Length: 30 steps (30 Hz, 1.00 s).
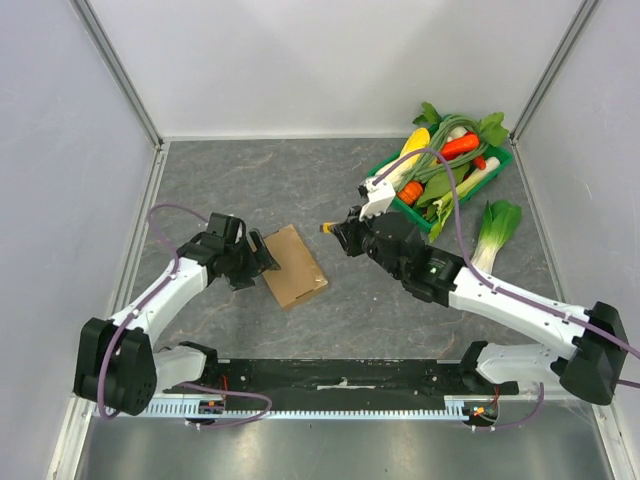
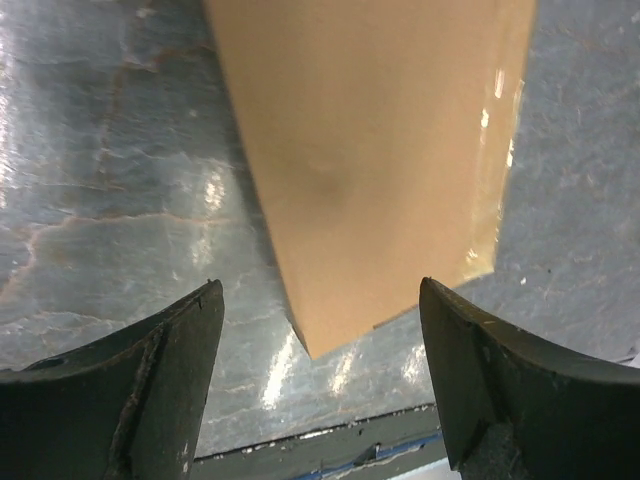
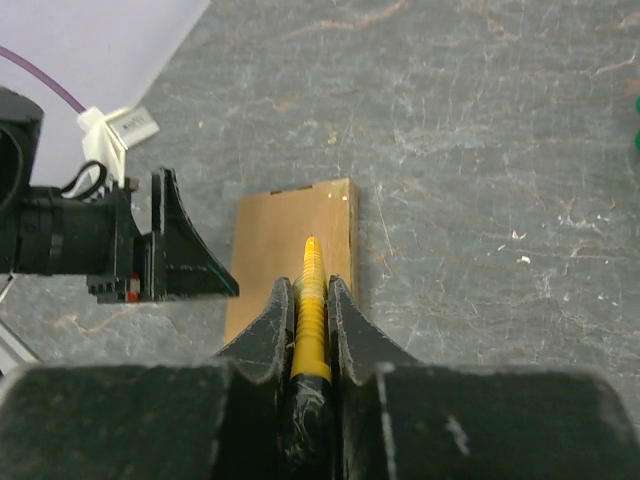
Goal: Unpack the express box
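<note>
The express box [image 1: 293, 266], flat plain brown cardboard, lies tilted on the grey table left of centre. My left gripper [image 1: 257, 257] stands open at its left end. In the left wrist view the two dark fingers [image 2: 190, 350] flank a corner of the box [image 2: 370, 150] without touching it, and nothing sits in that gripper [image 2: 321, 288]. My right gripper [image 1: 336, 232] hovers just right of the box, shut on a yellow ridged tool [image 3: 311, 290] with a black handle. The tool's tip points over the box [image 3: 265, 240] from the gripper [image 3: 312, 285].
A green tray [image 1: 505, 158] heaped with vegetables stands at the back right. A leafy green vegetable [image 1: 495, 232] lies on the table beside it. White walls close in the table at the left, back and right. A black rail [image 1: 340, 380] runs along the near edge.
</note>
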{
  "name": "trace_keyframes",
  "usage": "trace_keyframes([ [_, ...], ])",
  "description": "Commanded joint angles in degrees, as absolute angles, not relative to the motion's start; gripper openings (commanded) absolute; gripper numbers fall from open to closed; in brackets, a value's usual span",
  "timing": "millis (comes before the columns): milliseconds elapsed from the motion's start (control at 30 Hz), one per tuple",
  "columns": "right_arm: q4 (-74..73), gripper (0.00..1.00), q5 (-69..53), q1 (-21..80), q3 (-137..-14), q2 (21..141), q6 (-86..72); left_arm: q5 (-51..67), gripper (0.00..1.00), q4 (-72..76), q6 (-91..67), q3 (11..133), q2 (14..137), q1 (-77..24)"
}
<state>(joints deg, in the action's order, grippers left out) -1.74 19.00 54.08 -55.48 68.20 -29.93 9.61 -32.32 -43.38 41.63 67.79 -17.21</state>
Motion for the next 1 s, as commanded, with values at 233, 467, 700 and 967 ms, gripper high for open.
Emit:
trace_keyframes([
  [233, 12.8, 0.00, 16.6, 53.9, -48.6, 72.7, -29.4, 20.5, 0.84, -9.7, -40.9, 34.4, 71.8, -7.5],
  [467, 20.1, 0.00, 17.0, 53.9, -46.4, 78.4, -27.9, 18.6, 0.83, -11.0, -35.6, 43.6, 84.4, -7.3],
  [700, 23.8, 0.00, 20.5, 53.9, -46.8, 83.6, -27.8, 18.5, 0.74, -13.7, -29.6, 49.6, 91.5, -7.3],
  [967, 21.7, 0.00, 26.4, 53.9, -51.1, 90.4, -26.9, 15.5, 0.60, -14.4, -28.0, 51.5, 92.1, -7.3],
])
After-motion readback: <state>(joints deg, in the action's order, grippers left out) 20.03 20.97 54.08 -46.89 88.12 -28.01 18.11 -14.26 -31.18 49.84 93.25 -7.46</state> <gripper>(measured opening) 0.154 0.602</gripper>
